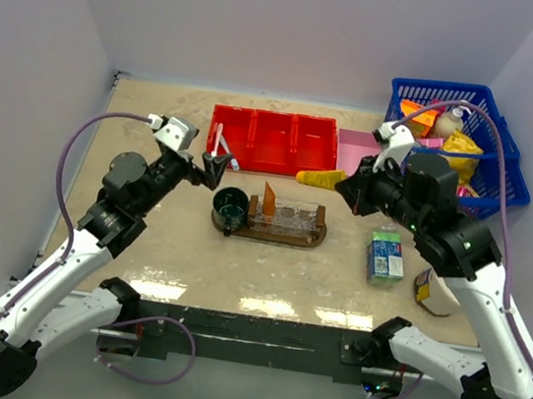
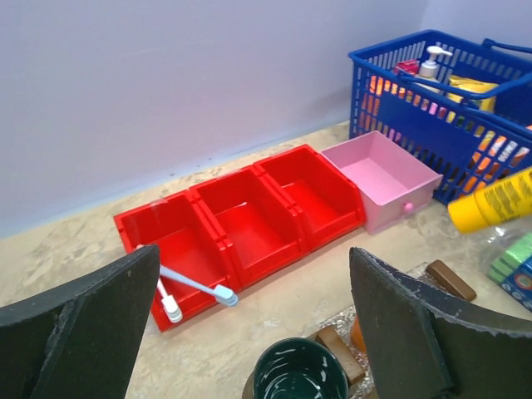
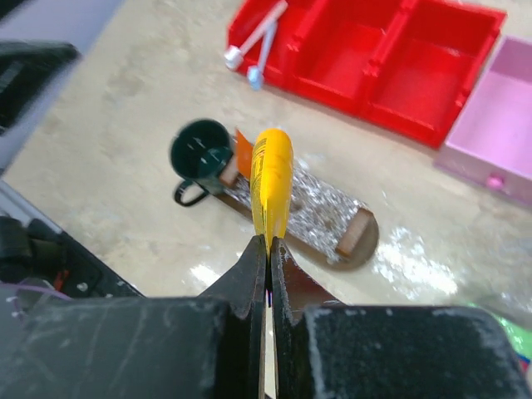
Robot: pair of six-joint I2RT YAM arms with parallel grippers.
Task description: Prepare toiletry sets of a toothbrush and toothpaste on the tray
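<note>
Right jaws pinch the yellow-orange toothpaste tube (image 3: 272, 179) by its tail, aimed at the wooden tray (image 1: 271, 239) for placement; left jaws, spread wide, face the red bin's (image 2: 249, 224) toothbrushes (image 2: 195, 285).

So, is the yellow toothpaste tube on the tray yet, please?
Not on it: the right hand holds the yellow toothpaste tube pinched by its end, clear of the tray.

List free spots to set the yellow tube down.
For the tube: bare table in front of the tray, out to the near edge, and left of the mug. Crowded: back row of red bin, pink box, basket; on the right a green box and a roll.
</note>
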